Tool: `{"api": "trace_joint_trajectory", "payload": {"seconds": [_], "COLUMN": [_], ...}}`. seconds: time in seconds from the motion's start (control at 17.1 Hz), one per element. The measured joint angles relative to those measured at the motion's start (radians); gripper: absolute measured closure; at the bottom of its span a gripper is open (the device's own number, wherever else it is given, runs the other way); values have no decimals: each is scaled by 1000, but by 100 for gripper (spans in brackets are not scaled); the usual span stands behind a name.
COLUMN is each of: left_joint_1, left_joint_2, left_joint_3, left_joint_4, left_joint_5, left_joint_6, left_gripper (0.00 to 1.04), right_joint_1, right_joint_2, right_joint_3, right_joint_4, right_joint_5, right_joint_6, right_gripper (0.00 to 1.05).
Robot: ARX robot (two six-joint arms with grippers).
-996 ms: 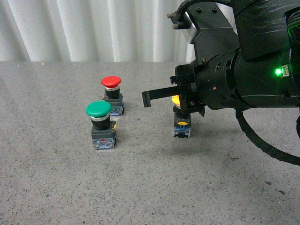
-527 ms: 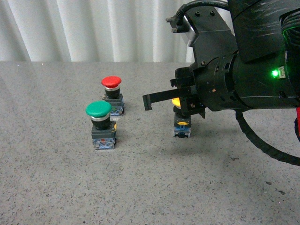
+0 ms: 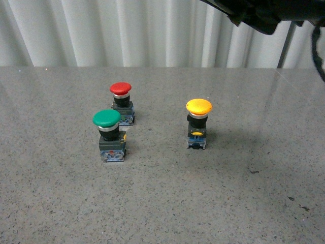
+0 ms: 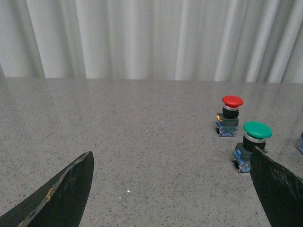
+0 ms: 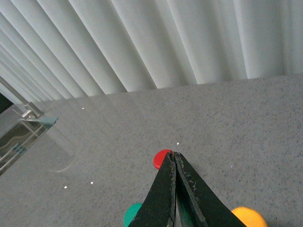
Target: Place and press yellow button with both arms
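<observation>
Three buttons on the grey speckled tabletop (image 3: 162,203), one of each colour. The yellow button (image 3: 198,123) stands upright on its own, right of the other two and well apart from them, cap up, black body and blue base resting on the tabletop, nothing touching it. One green button (image 3: 108,134) sits nearest the front on the left, and one red button (image 3: 122,103) just behind it, slightly to the right; those two are close together but not touching.

Two arms in play. The right arm (image 3: 264,12) shows only as a dark bulk in the upper right corner of the front view, high above the tabletop and clear of everything. From its wrist camera the right gripper (image 5: 174,163) has its jaws pressed together, tips meeting with nothing between them; below those tips I can pick out slivers of all three caps, red, green and yellow.

The left gripper (image 4: 173,189) looks across the tabletop from low down, its two black fingers (image 4: 61,194) spread wide at either edge of the view, jaws open and holding nothing. Past them stand the red and the green buttons, the green one partly behind the far finger. The left arm does not show in the front view.

White pleated curtains (image 3: 101,30) hang along the back.
</observation>
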Motion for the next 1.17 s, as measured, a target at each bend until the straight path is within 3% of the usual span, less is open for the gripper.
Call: {"api": "trace_joint_trajectory", "payload": {"seconds": [0.23, 0.29, 0.35, 0.41, 0.47, 0.53, 1.0, 1.11, 1.17], "left_joint_1": [0, 0, 0, 0, 0, 0, 0, 0, 0], "left_joint_2": [0, 0, 0, 0, 0, 0, 0, 0, 0], "left_joint_3": [0, 0, 0, 0, 0, 0, 0, 0, 0], "left_joint_4": [0, 0, 0, 0, 0, 0, 0, 0, 0], "left_joint_5": [0, 0, 0, -1, -1, -1, 0, 0, 0], "left_joint_6": [0, 0, 0, 0, 0, 0, 0, 0, 0], "left_gripper": [7, 7, 7, 7, 7, 7, 7, 7, 7], "right_joint_1": [-63, -43, -58, -97, -167, -228, -363, -476, -484], "right_joint_2": [-395, -488, -584, -669, -784, -904, -1113, -1155, -1191], "right_joint_3": [-210, -277, -349, -409, -478, -543, -691, -710, -739], "right_joint_4": [-131, -160, -208, -256, -326, -354, -352, -363, -381], "right_joint_5": [-24, 172, 290, 370, 389, 379, 221, 110, 97], "right_joint_6": [27, -52, -150, -224, -304, -351, -421, -425, -427], "right_gripper": [103, 103, 103, 103, 103, 103, 103, 103, 103]}}
